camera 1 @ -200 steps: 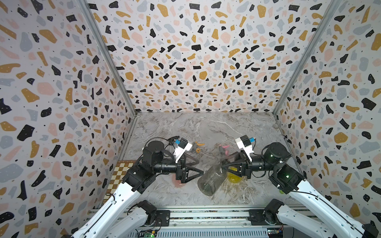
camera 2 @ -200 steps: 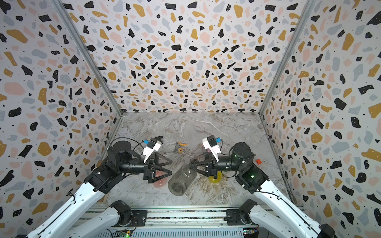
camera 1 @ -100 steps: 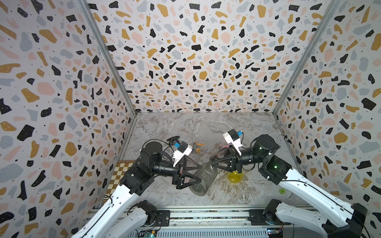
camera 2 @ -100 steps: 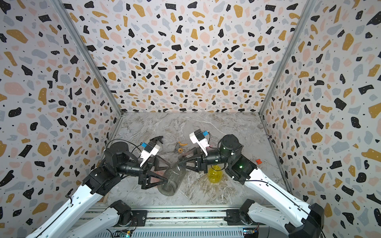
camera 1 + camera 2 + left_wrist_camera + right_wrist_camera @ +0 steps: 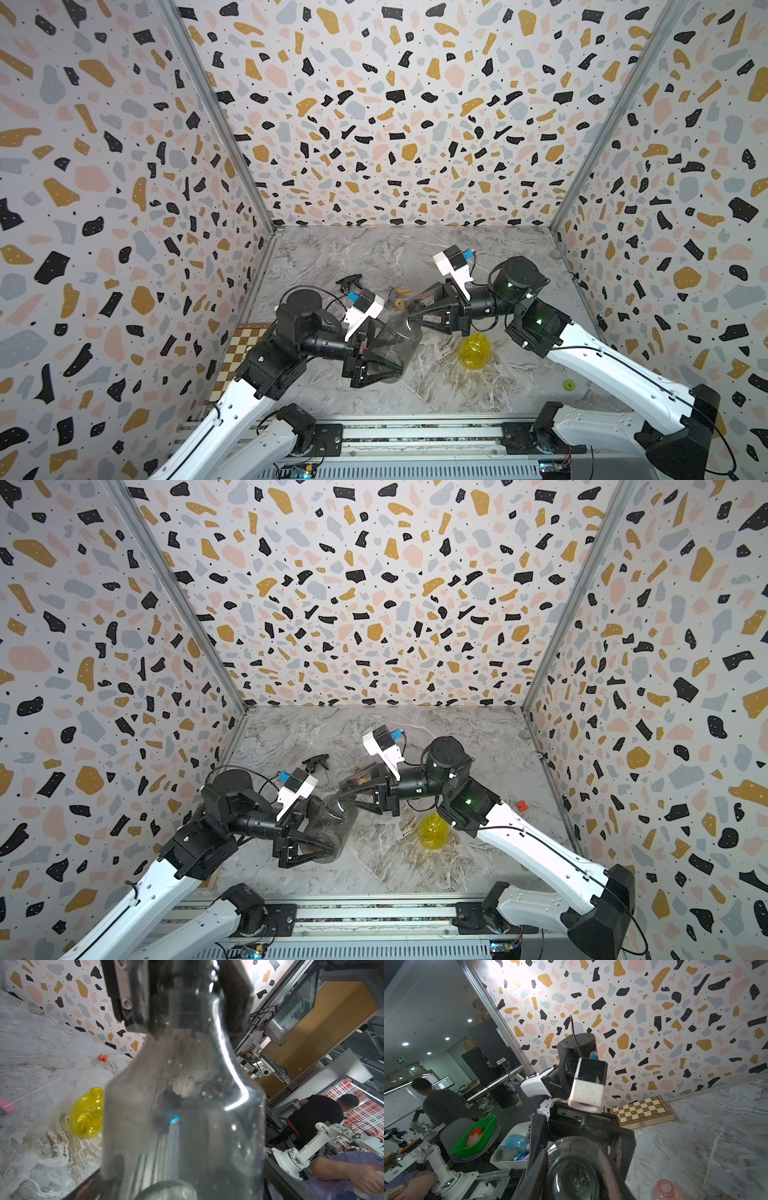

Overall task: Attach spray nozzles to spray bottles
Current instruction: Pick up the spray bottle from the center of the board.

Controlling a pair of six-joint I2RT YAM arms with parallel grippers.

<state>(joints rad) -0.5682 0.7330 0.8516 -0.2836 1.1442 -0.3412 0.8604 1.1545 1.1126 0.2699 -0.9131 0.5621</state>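
Observation:
The smoky grey bottle point(image 5: 395, 340) point(image 5: 332, 825) hangs tilted above the table, between the two arms. My right gripper point(image 5: 410, 319) point(image 5: 340, 801) is shut on its neck; the right wrist view looks straight down the open mouth of the bottle point(image 5: 571, 1176). My left gripper point(image 5: 388, 351) point(image 5: 326, 831) stands open, its fingers on either side of the bottle's body point(image 5: 187, 1105). The yellow bottle point(image 5: 473, 351) point(image 5: 87, 1113) stands on the table below my right arm. The pink bottle point(image 5: 666, 1190) shows only in the right wrist view. A black nozzle point(image 5: 349, 282) point(image 5: 316, 762) lies behind my left arm.
An orange-trimmed nozzle point(image 5: 399, 293) lies behind the grippers, a pink-capped one point(image 5: 6, 1105) with its thin tube further off. A chessboard point(image 5: 239, 353) sits by the left wall. A small green piece point(image 5: 568, 385) and a red piece point(image 5: 520, 805) lie at the right.
My right arm has carried the grey bottle leftward by its neck. The bottle's body now sits between my left gripper's open fingers, which have shifted slightly toward the front.

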